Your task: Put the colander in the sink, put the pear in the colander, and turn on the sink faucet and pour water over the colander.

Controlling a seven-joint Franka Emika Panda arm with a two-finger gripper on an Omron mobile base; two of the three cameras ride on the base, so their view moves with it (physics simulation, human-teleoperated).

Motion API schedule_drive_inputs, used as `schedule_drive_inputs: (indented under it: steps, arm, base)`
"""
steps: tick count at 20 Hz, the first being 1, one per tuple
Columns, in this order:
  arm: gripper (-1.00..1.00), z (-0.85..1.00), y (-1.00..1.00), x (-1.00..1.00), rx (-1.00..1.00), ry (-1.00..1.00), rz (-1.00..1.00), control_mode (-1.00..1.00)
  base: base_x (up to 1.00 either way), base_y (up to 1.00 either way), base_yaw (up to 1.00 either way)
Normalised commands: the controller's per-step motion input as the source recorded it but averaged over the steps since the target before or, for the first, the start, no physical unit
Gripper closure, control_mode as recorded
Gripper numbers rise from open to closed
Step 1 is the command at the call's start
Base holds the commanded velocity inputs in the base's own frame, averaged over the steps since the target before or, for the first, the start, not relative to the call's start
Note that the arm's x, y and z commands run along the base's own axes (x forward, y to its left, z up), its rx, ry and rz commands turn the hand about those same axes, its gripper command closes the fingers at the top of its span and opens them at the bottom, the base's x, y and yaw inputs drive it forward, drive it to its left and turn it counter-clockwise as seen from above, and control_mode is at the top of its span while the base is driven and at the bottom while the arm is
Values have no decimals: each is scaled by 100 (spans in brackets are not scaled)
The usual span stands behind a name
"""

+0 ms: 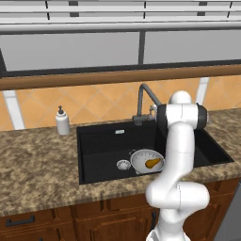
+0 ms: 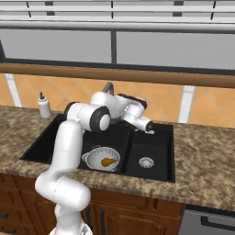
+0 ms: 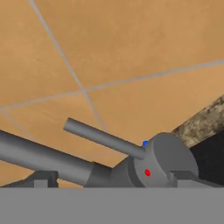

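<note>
Colander (image 1: 147,161) w/ pear (image 1: 152,163) sits in sink (image 1: 101,146) wide basin, near front wall. Tool (image 2: 150,129) at faucet (image 1: 143,101) base by lever (image 3: 104,138); finger spacing indeterminate. Narrow basin unobstructed.

My gripper (image 2: 150,128) is sitting tight against the sink faucet (image 1: 142,100), its lever (image 3: 104,138) lying just ahead and the tiled wall (image 3: 131,48) close behind. The colander (image 2: 102,159) is occupying the wide basin's front; the narrow basin (image 2: 149,151) is lying open.
</note>
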Motion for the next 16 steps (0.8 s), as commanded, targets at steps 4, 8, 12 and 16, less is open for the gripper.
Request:
schedule_drive_inputs:
  steps: [4, 8, 12, 16]
  arm:
    - [-100, 0, 22, 4, 0, -6, 0, -100]
    - [-100, 0, 20, 5, 0, -5, 0, -100]
    - [-100, 10, 17, 10, 0, -6, 0, -100]
    - [-100, 22, 20, 0, 0, -7, 0, -100]
  base:
    - [0, 0, 0]
    - [0, 0, 0]
    - [0, 0, 0]
    - [0, 0, 0]
